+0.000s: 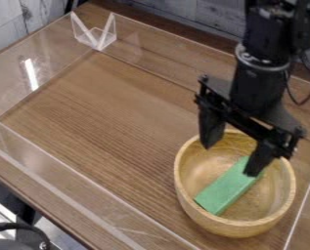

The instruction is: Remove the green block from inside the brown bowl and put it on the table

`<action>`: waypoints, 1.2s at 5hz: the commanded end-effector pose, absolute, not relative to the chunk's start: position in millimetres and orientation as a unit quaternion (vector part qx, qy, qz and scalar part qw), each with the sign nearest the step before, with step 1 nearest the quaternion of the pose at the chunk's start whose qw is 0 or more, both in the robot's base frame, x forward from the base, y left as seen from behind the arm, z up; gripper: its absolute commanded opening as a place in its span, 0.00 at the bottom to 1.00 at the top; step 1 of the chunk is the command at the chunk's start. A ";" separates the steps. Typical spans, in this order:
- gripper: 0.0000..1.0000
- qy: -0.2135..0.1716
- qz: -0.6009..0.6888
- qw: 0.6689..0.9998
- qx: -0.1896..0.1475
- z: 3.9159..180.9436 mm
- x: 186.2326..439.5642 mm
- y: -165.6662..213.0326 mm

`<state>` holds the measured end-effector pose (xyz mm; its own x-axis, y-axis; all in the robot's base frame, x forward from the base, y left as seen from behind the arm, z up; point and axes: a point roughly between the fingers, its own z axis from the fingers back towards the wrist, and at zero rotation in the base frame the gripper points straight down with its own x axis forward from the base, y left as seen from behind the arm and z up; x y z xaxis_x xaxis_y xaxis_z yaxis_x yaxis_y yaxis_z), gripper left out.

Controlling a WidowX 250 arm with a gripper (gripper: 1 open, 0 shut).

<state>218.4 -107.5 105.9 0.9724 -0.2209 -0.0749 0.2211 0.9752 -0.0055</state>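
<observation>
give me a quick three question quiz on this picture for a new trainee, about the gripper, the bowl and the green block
1. True or false: the gripper is open.
2. Where does the block lie? A) on the table B) in the bowl C) between the fingers
3. Fill in: the gripper points ____.

Key: 1 true. 2 B. 3 down.
</observation>
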 end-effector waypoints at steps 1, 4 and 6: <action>1.00 0.002 -0.118 0.993 -0.009 112.9 218.9 -115.3; 1.00 -0.020 -0.139 0.990 -0.022 94.0 216.3 -124.0; 1.00 -0.034 -0.143 0.989 -0.033 88.1 218.0 -123.2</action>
